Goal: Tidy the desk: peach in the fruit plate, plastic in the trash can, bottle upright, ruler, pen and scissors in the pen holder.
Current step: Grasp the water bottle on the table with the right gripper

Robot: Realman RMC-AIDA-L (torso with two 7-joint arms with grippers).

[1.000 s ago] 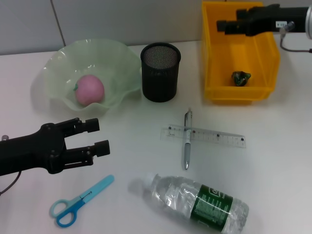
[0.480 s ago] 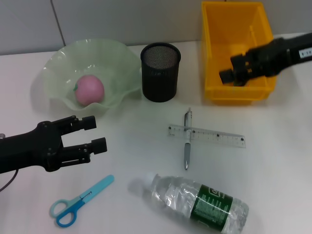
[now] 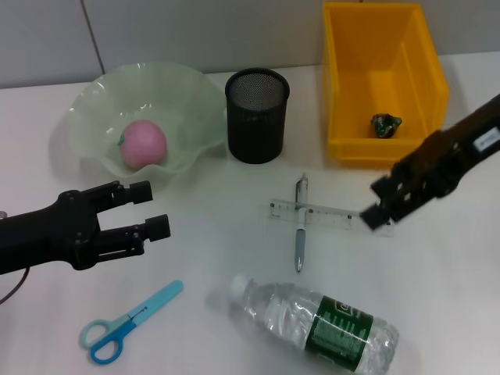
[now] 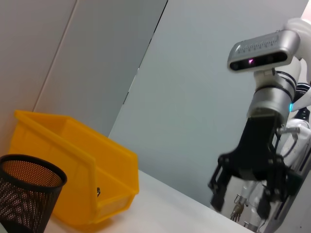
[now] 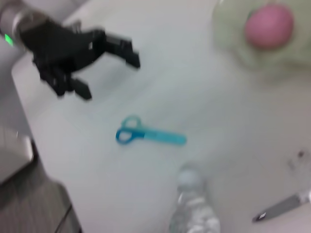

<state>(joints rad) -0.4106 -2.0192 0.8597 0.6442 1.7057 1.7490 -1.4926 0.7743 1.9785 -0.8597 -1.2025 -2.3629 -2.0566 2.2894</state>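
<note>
The pink peach lies in the pale green fruit plate. A green scrap of plastic sits in the yellow bin. The black mesh pen holder stands empty between them. A clear ruler lies across a pen. The bottle lies on its side at the front, and blue scissors lie to its left. My right gripper is open, just at the ruler's right end. My left gripper is open, above the scissors and in front of the plate.
The right wrist view shows the left gripper, the scissors, the bottle cap and the peach. The left wrist view shows the pen holder, the bin and the right gripper. The wall runs behind.
My right arm has swung from over the yellow bin down and forward to the ruler's right end. The left gripper has drifted slightly left.
</note>
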